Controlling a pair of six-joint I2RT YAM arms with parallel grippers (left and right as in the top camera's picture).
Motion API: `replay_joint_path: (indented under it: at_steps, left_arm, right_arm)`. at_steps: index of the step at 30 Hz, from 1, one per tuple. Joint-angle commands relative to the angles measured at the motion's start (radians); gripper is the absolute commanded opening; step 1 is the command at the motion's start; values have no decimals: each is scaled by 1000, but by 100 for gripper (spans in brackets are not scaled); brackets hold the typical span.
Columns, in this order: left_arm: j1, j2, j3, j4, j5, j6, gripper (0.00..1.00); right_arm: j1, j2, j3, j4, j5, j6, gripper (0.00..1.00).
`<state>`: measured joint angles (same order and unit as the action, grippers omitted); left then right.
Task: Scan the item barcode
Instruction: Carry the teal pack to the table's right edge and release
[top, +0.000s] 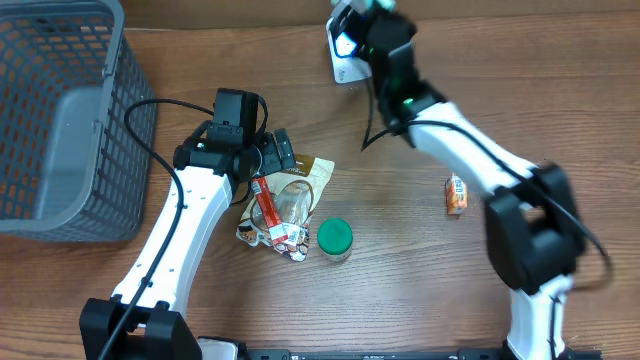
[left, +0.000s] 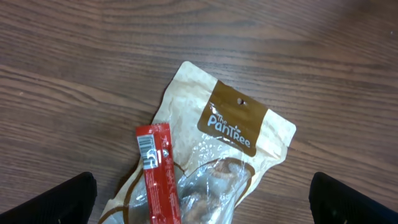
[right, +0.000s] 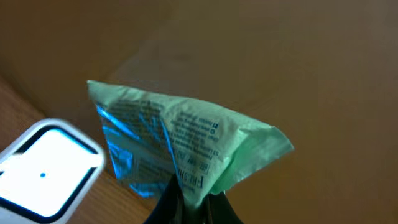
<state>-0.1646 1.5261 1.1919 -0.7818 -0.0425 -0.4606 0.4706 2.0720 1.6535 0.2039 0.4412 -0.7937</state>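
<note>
My right gripper (right: 193, 200) is shut on the bottom edge of a pale green printed packet (right: 180, 134), which stands up from the jaws. The packet hangs close above a white scanner (right: 43, 174) whose lit face glows at the lower left. Overhead, the scanner (top: 345, 52) lies at the table's far edge with the right gripper (top: 375, 20) over it. My left gripper (left: 202, 205) is open, its black fingertips (left: 62, 202) far apart over a pile of items. Nothing is between them.
The pile holds a tan Pantree pouch (left: 230, 134), a red stick packet (left: 158, 177) lying across it and a green-lidded jar (top: 334, 238). A small orange packet (top: 456, 194) lies to the right. A grey plastic basket (top: 60, 120) fills the far left.
</note>
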Motion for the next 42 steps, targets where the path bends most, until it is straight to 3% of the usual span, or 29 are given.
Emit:
replay_joint_path:
  at_steps: [1, 8, 12, 15, 19, 24, 26, 27, 29, 30, 37, 42]
  left_arm:
    - [2, -10, 17, 0, -13, 23, 100]
    - [2, -10, 17, 0, -13, 23, 100]
    - [2, -10, 17, 0, -13, 23, 100]
    - [2, -10, 17, 0, -13, 23, 100]
    - [2, -10, 17, 0, -13, 23, 100]
    - [2, -10, 17, 0, -13, 23, 100]
    - [2, -10, 17, 0, -13, 23, 100]
    - [2, -10, 17, 0, -13, 23, 100]
    - [2, -10, 17, 0, -13, 23, 100]
    - [2, -10, 17, 0, -13, 23, 100]
    - [2, -10, 17, 0, -13, 23, 100]
    - [2, -10, 17, 0, -13, 23, 100]
  right_arm:
    - [-71, -119, 15, -107, 85, 317, 4]
    - [-245, -193, 15, -700, 88, 846, 3]
    - [-391, -190, -6, -1033, -163, 1128, 3]
    - [-501, -190, -44, -1164, -258, 1308, 3]
    - [-628, -190, -137, -1188, -300, 1464, 3]
    - [-717, -190, -258, -1109, -469, 1471, 4]
    - [-729, -190, -281, -1107, -478, 1471, 13]
    - [-731, -190, -283, -1117, -477, 1470, 31]
    - [-732, -190, -282, -1133, -477, 1456, 89]
    - [-733, -192, -275, -1147, -476, 1439, 100]
    - [-719, -208, -68, -1388, -459, 1357, 98]
    - [-605, -257, 35, -1522, -534, 1229, 93]
